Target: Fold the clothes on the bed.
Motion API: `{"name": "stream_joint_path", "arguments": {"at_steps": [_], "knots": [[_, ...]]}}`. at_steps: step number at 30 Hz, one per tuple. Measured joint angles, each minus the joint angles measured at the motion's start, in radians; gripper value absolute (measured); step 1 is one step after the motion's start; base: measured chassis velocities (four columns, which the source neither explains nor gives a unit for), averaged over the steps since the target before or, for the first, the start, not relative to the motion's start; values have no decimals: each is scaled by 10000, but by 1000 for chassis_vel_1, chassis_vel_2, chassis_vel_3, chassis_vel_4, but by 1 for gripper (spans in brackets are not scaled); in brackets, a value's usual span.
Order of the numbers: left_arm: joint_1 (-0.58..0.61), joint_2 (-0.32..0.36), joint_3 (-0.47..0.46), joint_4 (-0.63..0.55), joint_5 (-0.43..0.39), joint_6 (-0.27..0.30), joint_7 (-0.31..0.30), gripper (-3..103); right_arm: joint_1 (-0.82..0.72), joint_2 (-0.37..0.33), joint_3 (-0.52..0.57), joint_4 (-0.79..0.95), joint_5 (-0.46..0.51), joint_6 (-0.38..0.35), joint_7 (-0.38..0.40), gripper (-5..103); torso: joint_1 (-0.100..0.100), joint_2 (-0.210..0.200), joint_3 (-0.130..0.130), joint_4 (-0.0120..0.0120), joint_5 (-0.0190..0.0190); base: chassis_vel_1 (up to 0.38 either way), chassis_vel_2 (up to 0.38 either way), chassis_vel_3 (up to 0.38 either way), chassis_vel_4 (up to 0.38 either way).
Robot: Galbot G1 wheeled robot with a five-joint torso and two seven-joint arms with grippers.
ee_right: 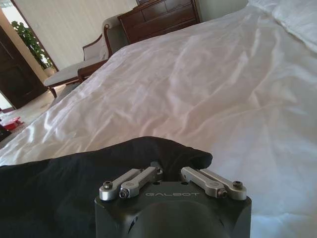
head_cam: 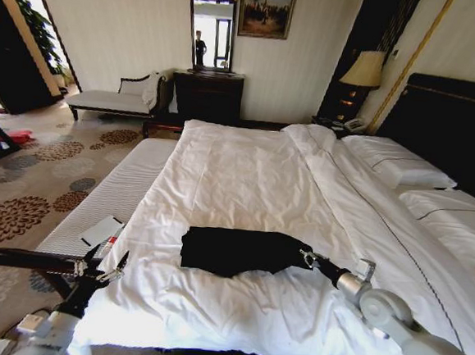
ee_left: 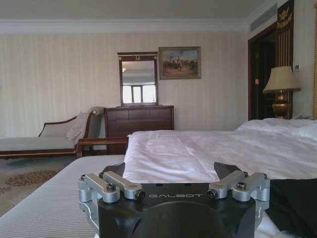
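Your T-shirt [head_cam: 240,251] lay bunched near the bed's [head_cam: 246,178] foot edge; limp fabric, best pinched at a hem. Right gripper [head_cam: 307,259] touched its edge, grip unclear; left gripper [head_cam: 108,268] hung open off the bed's side.

Black T-shirt [head_cam: 236,251]: soft matt cloth, folded into a limp bundle. Bed [head_cam: 246,174]: white duvet of smooth woven cloth with a faint sheen, finely creased; headboard dark and slightly glossy (material not certain). Right gripper [ee_right: 170,174]: matt black moulded body, linkage bars of brushed bare metal with dark screw heads. Left gripper [ee_left: 174,184]: same black body and satin metal links. Dresser [ee_left: 138,121]: dark polished wood. Carpet [head_cam: 31,186]: patterned pile, matt.
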Motion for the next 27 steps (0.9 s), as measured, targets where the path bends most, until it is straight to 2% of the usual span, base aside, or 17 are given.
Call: {"name": "stream_joint_path", "arguments": {"at_steps": [12,15,19,27], "knots": [[0,0,0,0,0,0,0,100,-236,-270,507,-739,-628,255,-276,4,0,0,0,0,0,0,0,0,0],[0,0,0,0,0,0,0,100,-283,-274,386,-393,-2057,407,-43,4,1,0,0,-1,-3,0,0,0,0],[0,-1,0,0,0,0,0,100,-76,-264,7,179,-2595,328,334,4,0,0,0,-4,-2,0,0,0,0],[0,0,0,0,0,-1,-1,100,1159,-501,-1004,1384,-2055,-108,998,4,1,0,1,1,-3,0,0,0,0]]}}
